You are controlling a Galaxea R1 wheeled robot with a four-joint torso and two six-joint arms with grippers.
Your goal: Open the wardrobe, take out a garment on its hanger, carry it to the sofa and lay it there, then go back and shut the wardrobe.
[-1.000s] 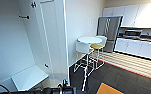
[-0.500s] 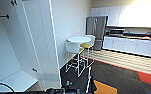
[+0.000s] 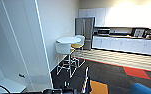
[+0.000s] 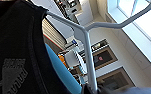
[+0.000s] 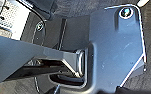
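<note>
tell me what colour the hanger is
White, or very pale; the hanger shows best in the left wrist view, beside the black garment.

You had the wardrobe (image 3: pixel 18 47) standing open, the black garment (image 4: pixel 16 50) draped on its white hanger (image 4: pixel 87 45), the blue sofa (image 3: pixel 143 89) nearby.

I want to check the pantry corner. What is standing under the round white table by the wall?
Under the round white table, two tall stools are pushed in: a white-backed one in front and one with a yellow seat behind. The table's own leg is covered by them.
</note>
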